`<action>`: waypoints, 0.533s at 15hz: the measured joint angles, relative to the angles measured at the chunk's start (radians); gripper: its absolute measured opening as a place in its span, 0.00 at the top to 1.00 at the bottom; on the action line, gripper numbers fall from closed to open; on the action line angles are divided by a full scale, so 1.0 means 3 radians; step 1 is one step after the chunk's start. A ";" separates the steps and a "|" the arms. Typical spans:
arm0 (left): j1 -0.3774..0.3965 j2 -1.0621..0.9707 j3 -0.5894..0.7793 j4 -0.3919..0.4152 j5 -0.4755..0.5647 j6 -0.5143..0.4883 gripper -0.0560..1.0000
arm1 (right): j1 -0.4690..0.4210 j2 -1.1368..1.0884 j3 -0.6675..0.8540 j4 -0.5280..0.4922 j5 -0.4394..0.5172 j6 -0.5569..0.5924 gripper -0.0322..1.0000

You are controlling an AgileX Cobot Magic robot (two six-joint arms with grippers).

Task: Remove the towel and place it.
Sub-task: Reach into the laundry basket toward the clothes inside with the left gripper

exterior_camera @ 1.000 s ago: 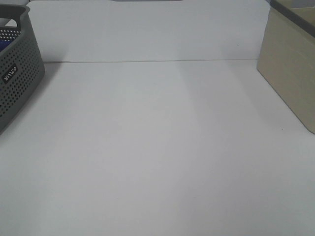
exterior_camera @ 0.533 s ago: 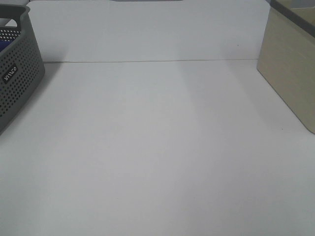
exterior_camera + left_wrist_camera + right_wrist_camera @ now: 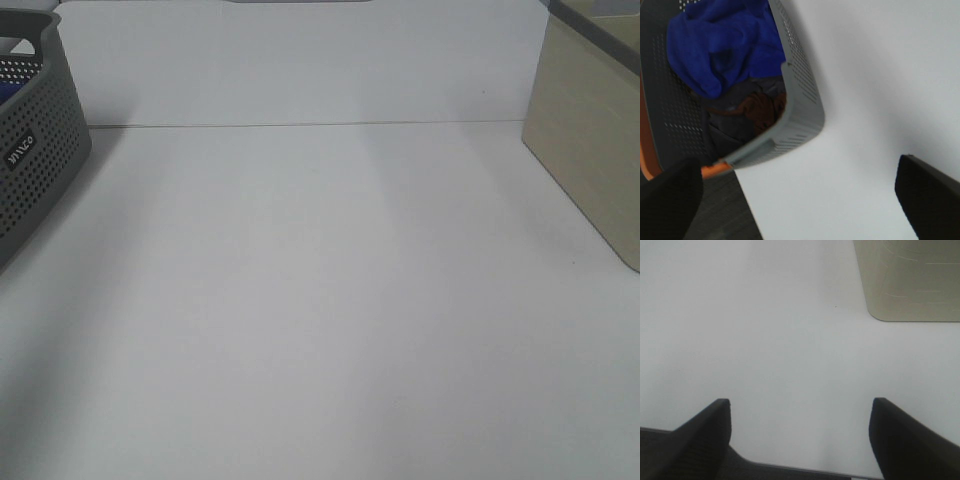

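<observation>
- The white surface (image 3: pixel 320 300) fills most of the high view, with a thin seam running across it towards the back.
- A beige box (image 3: pixel 590 150) with rounded corners stands on the surface at the right edge, cut off by the frame.
- A grey perforated basket (image 3: pixel 35 160) sits at the far left edge, with a small black label on its wall.
- The towel (image 3: pixel 720 45), deep blue and plush, lies bunched inside the basket against one wall. In the high view only a sliver of blue shows behind the rim.
- A brown cloth (image 3: pixel 762 107) lies crumpled in the basket next to the towel, near one corner.
- An orange strip (image 3: pixel 715 171) shows along the basket's edge. What it belongs to I cannot tell.
- The left fingers (image 3: pixel 930 195) are spread wide and grip nothing. They hang above the surface just outside the basket's corner, apart from the towel.
- The right fingers (image 3: pixel 910 440) are also set wide apart with nothing between them, over bare surface, the box near.
</observation>
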 joint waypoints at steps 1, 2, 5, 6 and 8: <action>0.0000 0.0387 -0.0317 0.0047 0.0000 0.0297 0.01 | 0.0000 0.0000 0.0000 0.0000 0.0000 0.0000 0.24; 0.0000 0.0727 -0.0600 0.0100 -0.0003 0.0510 0.02 | 0.0000 0.0000 0.0000 0.0000 0.0000 0.0000 0.24; 0.0000 0.1537 -0.1327 0.0290 -0.0003 0.0847 0.03 | 0.0000 0.0000 0.0000 0.0000 0.0000 0.0000 0.24; 0.0000 0.1850 -0.1590 0.0393 -0.0003 0.0943 0.03 | 0.0000 0.0000 0.0000 0.0000 0.0000 0.0000 0.24; 0.0013 0.2520 -0.2080 0.0610 -0.0007 0.1193 0.03 | 0.0000 0.0000 0.0000 0.0000 0.0000 0.0000 0.24</action>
